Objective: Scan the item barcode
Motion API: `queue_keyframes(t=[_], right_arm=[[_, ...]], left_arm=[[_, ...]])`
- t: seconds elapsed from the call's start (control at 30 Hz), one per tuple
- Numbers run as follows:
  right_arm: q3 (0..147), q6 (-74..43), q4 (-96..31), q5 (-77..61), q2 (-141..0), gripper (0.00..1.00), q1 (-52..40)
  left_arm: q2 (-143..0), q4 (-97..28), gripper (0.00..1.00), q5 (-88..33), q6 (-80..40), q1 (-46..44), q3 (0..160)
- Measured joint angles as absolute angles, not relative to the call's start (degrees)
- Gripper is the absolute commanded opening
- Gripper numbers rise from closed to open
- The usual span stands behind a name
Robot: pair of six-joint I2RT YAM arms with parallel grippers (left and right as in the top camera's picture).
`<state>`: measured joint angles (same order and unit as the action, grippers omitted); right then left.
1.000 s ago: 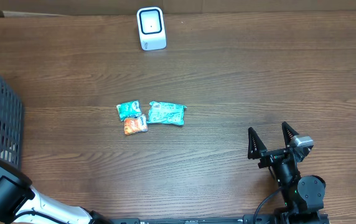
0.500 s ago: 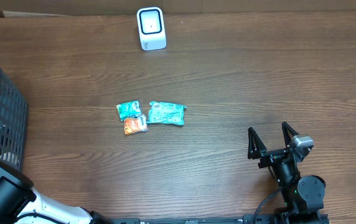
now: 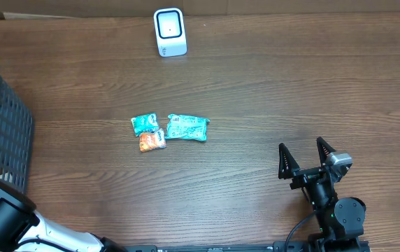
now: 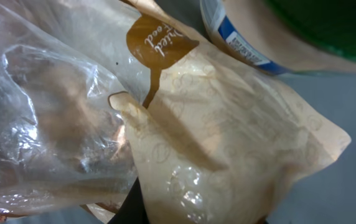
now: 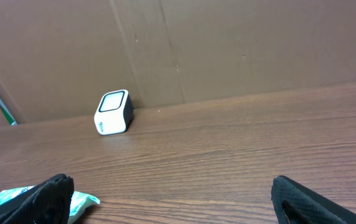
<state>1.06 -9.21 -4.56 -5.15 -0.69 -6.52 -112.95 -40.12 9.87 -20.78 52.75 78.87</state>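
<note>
Right up against my left wrist camera sits the tan pouch (image 4: pixel 228 143), a glossy bag with a brown label patch near its top. It fills the middle and right of that frame. My left pincer (image 4: pixel 150 214) is pressed together at the bottom edge of the view. Only a dark sliver of finger shows there, under the pouch's lower edge, and as far as I can see it is this pouch that I pinch. A crinkled clear plastic bag (image 4: pixel 47 124) lies touching the pouch on the left of the frame. A round container with a blue and white label (image 4: pixel 246 43) crosses the upper right corner.

From overhead, my left arm reaches in at the lower left corner, beside the dark mesh basket (image 3: pixel 4 133) at the left edge. My left pincer itself is hidden in that view.

Near the middle of the wooden table (image 3: pixel 291 84) lie a large teal packet (image 3: pixel 187 127), a small teal packet (image 3: pixel 144 124) just to its left, and an orange packet (image 3: pixel 152 141) just below that, all close together. The white barcode scanner (image 3: pixel 170 31) stands upright at the top centre, well apart from them.

My right pincer (image 3: pixel 301 145) is at the lower right, fingers spread wide and gripping nothing.
</note>
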Motion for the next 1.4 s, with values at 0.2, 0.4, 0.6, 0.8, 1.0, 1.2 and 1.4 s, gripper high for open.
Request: queue_keyframes(t=[0.2,0.4,0.6,0.8,1.0,1.2,1.4], right_arm=[[1.06,-9.19,-4.58,-5.15,-0.69,1.0,-6.52],[1.06,-9.19,-4.56,-5.15,-0.69,1.0,-6.52],[1.06,-9.21,-4.58,-5.15,-0.69,1.0,-6.52],[1.06,-9.19,-4.58,-5.17,-0.69,1.0,-6.52],[1.06,-9.19,-4.58,-5.17,-0.69,1.0,-6.52],[1.06,-9.19,-4.56,-5.15,-0.69,1.0,-6.52],[1.06,-9.21,-4.58,-5.15,-0.69,1.0,-6.52]], left_arm=[[-115.81,-53.1,0.04,6.48,-20.8,52.75,88.6],[-117.67,-66.19,0.04,-0.86,-20.82,52.75,106.34],[-117.71,-77.82,0.04,-8.43,-20.8,52.75,126.06],[-117.69,-86.52,0.05,-14.02,-20.6,52.75,140.35],[-116.42,-89.8,0.04,-18.83,-19.33,52.69,149.12],[-109.01,-90.06,0.04,-20.47,-17.78,49.65,151.39],[-99.15,-90.39,0.04,-20.99,-13.63,36.62,152.83]])
